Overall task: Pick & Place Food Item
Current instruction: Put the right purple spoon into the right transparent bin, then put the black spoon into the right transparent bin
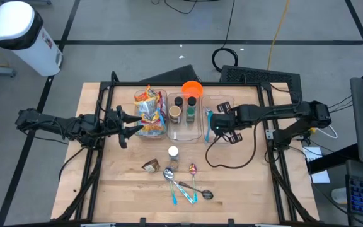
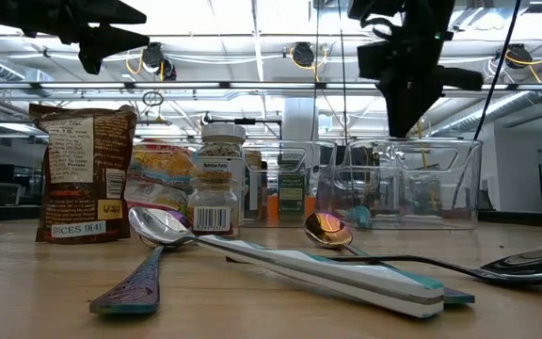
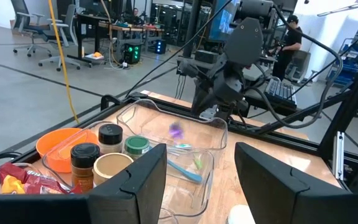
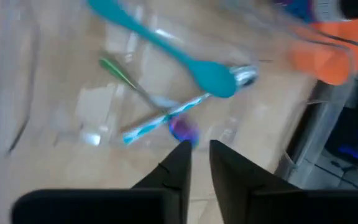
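Table (image 1: pixel 106 183): bare wood, in an open lab with desks and a person beyond.
Clear bins (image 1: pixel 217 129): three side by side at the back; snack packets (image 1: pixel 149 112), spice jars (image 1: pixel 183 108), utensils.
Right gripper (image 1: pixel 217 123): over the utensil bin, fingers a narrow slit apart, holding nothing visible. Lift straight clear of the bin wall.
Left gripper (image 1: pixel 130 125): beside the snack bin, part open, empty.
Brown food pouch (image 1: pixel 150 166): in front of the bins; your likely next pick.
Spoons (image 1: pixel 180 186): loose beside it.
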Robot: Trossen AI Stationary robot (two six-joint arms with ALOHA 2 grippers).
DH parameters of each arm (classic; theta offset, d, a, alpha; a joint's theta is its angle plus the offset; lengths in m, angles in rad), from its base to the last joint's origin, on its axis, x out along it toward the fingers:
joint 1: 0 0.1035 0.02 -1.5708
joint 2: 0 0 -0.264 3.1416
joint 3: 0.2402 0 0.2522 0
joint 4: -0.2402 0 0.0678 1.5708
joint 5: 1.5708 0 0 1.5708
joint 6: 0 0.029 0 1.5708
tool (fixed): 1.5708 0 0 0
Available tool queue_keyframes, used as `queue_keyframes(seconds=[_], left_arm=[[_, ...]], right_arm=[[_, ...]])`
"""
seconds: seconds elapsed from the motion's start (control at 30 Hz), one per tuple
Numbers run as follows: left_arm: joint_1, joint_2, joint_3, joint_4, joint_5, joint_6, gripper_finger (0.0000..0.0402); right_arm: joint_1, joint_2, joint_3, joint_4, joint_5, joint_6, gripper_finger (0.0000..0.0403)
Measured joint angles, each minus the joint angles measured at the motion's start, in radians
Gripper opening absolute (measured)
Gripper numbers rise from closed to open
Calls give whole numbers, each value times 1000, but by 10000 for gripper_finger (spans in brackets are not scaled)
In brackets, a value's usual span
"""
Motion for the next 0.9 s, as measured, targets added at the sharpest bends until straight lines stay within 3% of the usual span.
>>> queue_keyframes(seconds=[0.1, 0.3, 0.47, 0.6, 0.9], left_arm=[[0, 0, 0, 0, 0, 0, 198], [0, 0, 0, 0, 0, 0, 198], [0, 0, 0, 0, 0, 0, 198], [0, 0, 0, 0, 0, 0, 198], [0, 0, 0, 0, 0, 0, 198]], right_arm=[[0, 0, 0, 44, 43, 41, 67], [8, -12, 0, 125, 312, 112, 137], [46, -43, 0, 208, 335, 210, 174], [106, -67, 0, 266, 249, 330, 186], [308, -81, -16, 420, -126, 511, 177]])
